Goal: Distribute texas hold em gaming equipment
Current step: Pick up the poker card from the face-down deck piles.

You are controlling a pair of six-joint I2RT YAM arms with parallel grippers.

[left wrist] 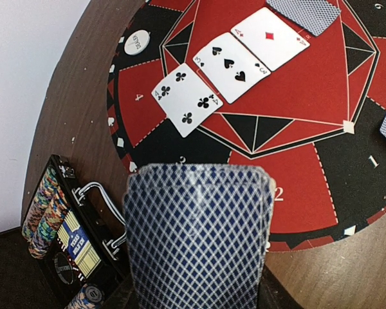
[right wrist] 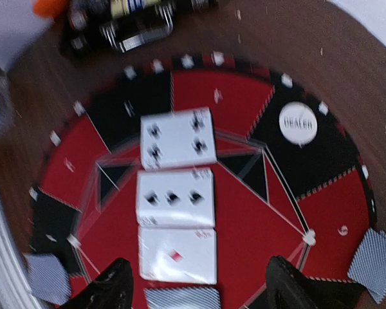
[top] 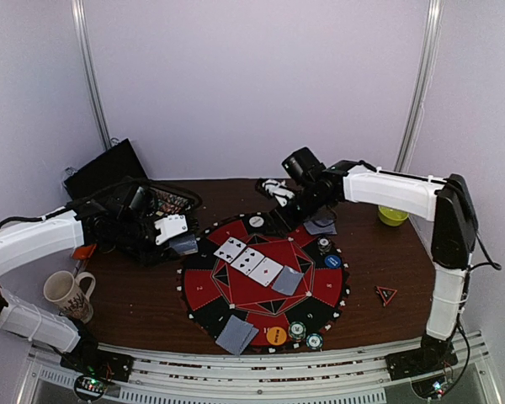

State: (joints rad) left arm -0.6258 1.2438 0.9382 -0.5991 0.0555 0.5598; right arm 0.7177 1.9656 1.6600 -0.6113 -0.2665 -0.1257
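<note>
A round red-and-black poker mat [top: 204, 290] lies mid-table. Three face-up cards [top: 248, 259] and one face-down card [top: 288, 280] lie in a row at its centre. More face-down cards lie at the near edge [top: 236, 334] and the far right [top: 320, 225]. There are a white dealer button [top: 256, 221], a blue button [top: 332, 262], an orange button [top: 276, 335] and chip stacks [top: 305, 335]. My left gripper [top: 172, 229] is shut on a deck of blue-backed cards [left wrist: 199, 238] at the mat's left edge; the deck hides its fingers. My right gripper [right wrist: 199, 290] is open and empty above the row of cards [right wrist: 175, 197].
An open black chip case [top: 143, 215] stands at the back left, also in the left wrist view [left wrist: 58, 225]. A white mug [top: 67, 293] stands near left, a yellow bowl [top: 393, 215] far right, and a small red triangle [top: 385, 294] right of the mat.
</note>
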